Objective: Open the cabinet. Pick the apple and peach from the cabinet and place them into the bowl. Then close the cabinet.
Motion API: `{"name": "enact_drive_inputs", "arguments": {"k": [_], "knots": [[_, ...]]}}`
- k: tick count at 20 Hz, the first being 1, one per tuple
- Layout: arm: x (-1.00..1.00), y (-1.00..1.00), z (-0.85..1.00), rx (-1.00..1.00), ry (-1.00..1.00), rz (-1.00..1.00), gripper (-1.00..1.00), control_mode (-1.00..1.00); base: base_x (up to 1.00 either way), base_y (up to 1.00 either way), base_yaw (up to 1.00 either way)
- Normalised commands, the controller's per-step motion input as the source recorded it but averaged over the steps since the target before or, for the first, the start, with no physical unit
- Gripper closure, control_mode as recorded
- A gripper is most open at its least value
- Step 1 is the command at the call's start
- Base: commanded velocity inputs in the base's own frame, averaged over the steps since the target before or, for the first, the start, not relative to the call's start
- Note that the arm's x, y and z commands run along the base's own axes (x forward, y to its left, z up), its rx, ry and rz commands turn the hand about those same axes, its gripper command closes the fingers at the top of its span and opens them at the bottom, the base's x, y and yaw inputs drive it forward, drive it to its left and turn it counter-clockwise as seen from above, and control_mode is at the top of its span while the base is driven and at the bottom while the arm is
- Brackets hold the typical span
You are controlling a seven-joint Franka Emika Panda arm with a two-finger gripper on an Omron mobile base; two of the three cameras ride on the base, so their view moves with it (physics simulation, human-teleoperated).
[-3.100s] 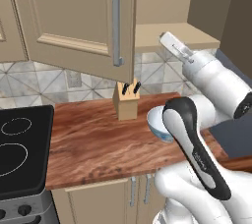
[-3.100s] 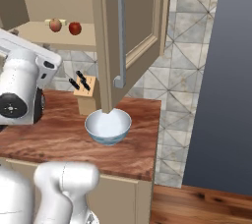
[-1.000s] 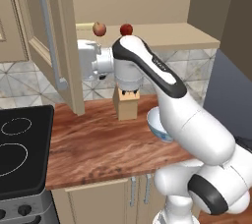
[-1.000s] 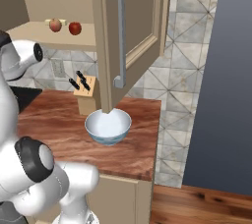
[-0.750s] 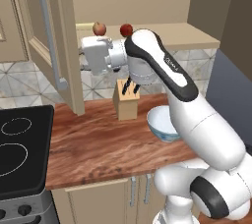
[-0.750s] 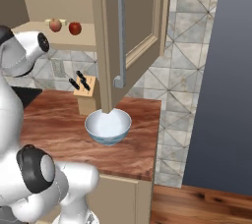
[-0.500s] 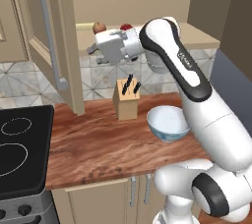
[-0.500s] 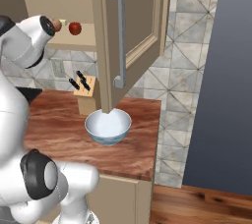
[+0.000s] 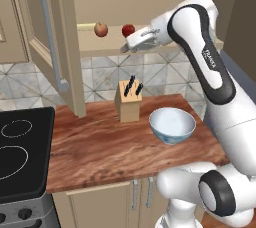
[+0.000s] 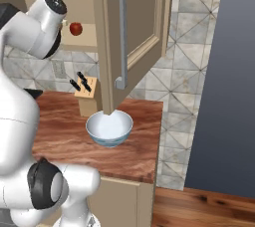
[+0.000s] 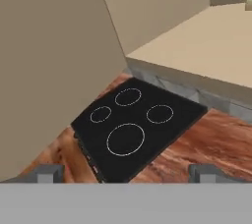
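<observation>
In right base view the arm's upper joint hides the peach and most of the cabinet (image 10: 134, 32) shelf, leaving the apple (image 10: 75, 29) at upper left; left view: stove (image 9: 22, 157) cut off at left edge.

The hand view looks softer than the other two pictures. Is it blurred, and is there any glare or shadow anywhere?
Hand view: soft and coarse, yet the rings on the black stovetop stay readable. Left base view: even light, no glare, a faint sheen inside the round white bowl with pale blue pattern. Right base view: the bowl casts no visible shadow on the reddish wooden counter.
</observation>
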Motion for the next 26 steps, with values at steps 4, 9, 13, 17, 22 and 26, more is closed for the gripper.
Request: {"name": "enact_drive_inputs", "arguments": {"k": [4,9,13,17,22,26], "knots": [[0.28,-0.04,0.05,-0.01,-0.45,0.0,-1.0,-1.0,0.0,0.0,0.0],[0.3,0.0,0.11,0.0,-0.37,-0.1,-1.0,-1.0,0.0,0.0,0.0],[0.38,0.0,0.05,0.0,-0.17,-0.33,-1.0,-1.0,0.0,0.0,0.0],[0.28,0.0,0.0,-0.01,-0.01,-0.45,-1.0,-1.0,0.0,0.0,0.0],[0.12,0.0,0.03,0.0,0.0,-0.21,-1.0,-1.0,0.0,0.0,0.0],[0.09,0.0,0.0,0.0,0.0,0.0,-1.0,-1.0,0.0,0.0,0.0]]}}
